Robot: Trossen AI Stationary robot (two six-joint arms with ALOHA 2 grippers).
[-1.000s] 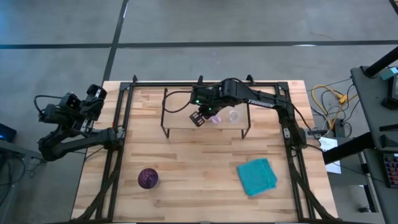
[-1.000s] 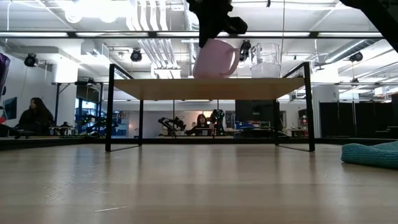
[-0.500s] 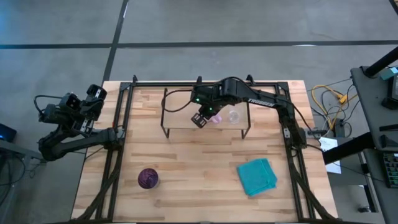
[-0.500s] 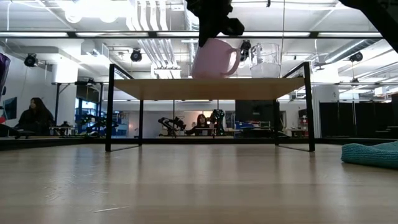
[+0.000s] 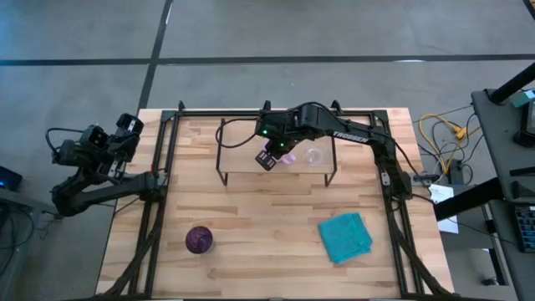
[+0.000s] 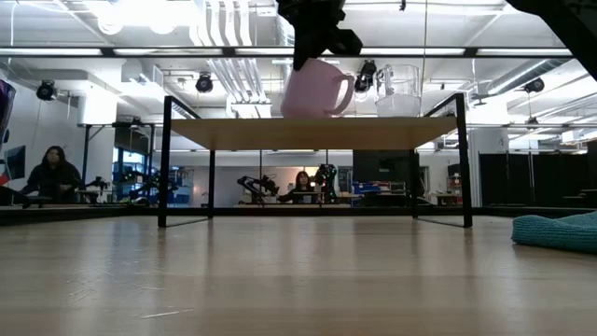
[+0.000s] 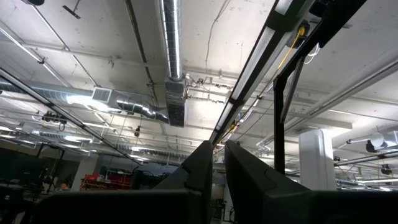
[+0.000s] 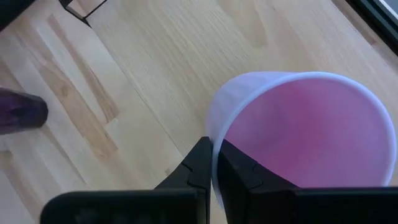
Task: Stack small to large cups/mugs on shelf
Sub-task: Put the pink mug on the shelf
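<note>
Change since a second ago: pink mug has shifted a little to the left over the shelf in the low view and sits a touch more tilted; nothing else on the table has shifted.
Right end effector: over the shelf top, fingers closed narrow on the rim of the pink mug, one finger inside the wall and one outside, as the right wrist view shows.
Left end effector: parked off the table's left edge, pointed up at the ceiling, fingers nearly together with only a thin gap, holding nothing.
Cups and mugs, count: three in all.
Pink mug: one, held at the shelf's top board, leaning, its handle toward the glass cup; whether its base touches the board cannot be told.
Glass cup: one, clear, standing upright on the shelf just beside the pink mug, toward the right end.
Purple tumbler: one, dark, on the table near the front left, well apart from the shelf; a sliver of it also shows in the right wrist view.
Shelf: one, low, thin black legs and a light wooden board, standing at the back middle of the table.
Teal cloth: one, crumpled, on the table at the front right, apart from all three vessels.
People: two seated people in the room far behind the table, one at the left and one in the middle of the low view.
</note>
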